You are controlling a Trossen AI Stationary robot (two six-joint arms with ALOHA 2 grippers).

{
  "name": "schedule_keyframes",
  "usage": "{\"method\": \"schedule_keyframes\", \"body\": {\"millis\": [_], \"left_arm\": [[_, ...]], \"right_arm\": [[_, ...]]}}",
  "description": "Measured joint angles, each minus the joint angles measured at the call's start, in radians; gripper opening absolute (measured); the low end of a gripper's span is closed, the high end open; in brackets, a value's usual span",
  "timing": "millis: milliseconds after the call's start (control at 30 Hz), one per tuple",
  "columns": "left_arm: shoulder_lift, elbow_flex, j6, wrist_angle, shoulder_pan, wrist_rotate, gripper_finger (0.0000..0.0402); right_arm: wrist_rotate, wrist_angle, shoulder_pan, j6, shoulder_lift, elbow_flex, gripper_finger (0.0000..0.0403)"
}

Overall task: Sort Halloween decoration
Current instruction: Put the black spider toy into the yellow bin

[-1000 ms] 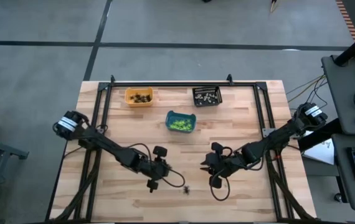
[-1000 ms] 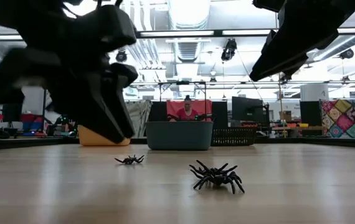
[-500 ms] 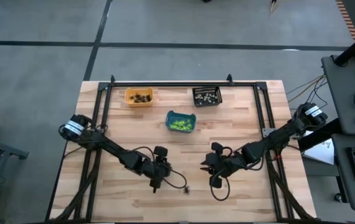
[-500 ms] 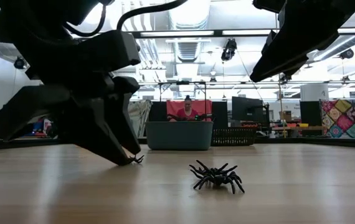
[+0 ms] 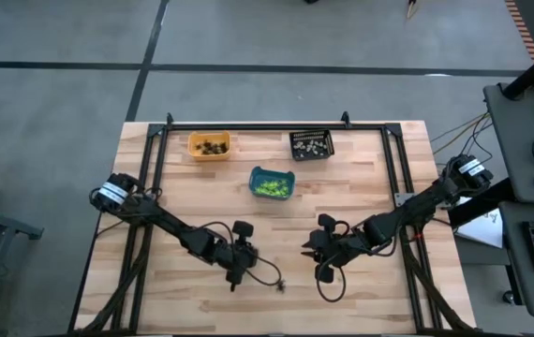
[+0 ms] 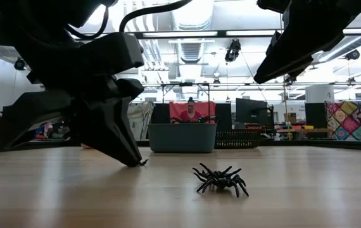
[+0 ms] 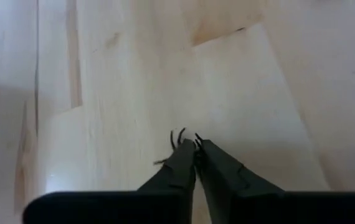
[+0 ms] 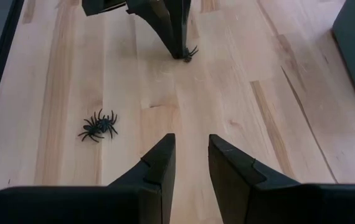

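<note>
Lying near the table's (image 5: 379, 187) front edge with bare wood all round: three black spiders, well apart from three bins at the back. Pinching one small spider (image 8: 190, 52) against the wood, fingers closed: the left gripper (image 7: 195, 148). Hovering empty and slightly parted beside the other two spiders: the right gripper (image 8: 190, 163).

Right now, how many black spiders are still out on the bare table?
3: one pinched in the shut left gripper at the tabletop, two lying free nearby. None seem hidden.
</note>
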Motion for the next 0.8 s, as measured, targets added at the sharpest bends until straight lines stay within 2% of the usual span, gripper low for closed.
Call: {"method": "schedule_keyframes", "body": {"millis": [300, 600, 800], "left_arm": [[-0.028, -0.005, 0.019, -0.018, 0.001, -0.004, 0.0], [-0.171, -0.006, 0.04, -0.033, 0.008, 0.002, 0.0001], [-0.246, -0.005, 0.05, -0.113, 0.004, 0.081, 0.0]], "right_arm": [[0.001, 0.0, 0.0, 0.0, 0.0, 0.0, 0.0084], [0.001, 0.0, 0.0, 0.0, 0.0, 0.0, 0.0084], [0.002, 0.006, 0.0, 0.001, 0.0, 0.0, 0.0084]]}}
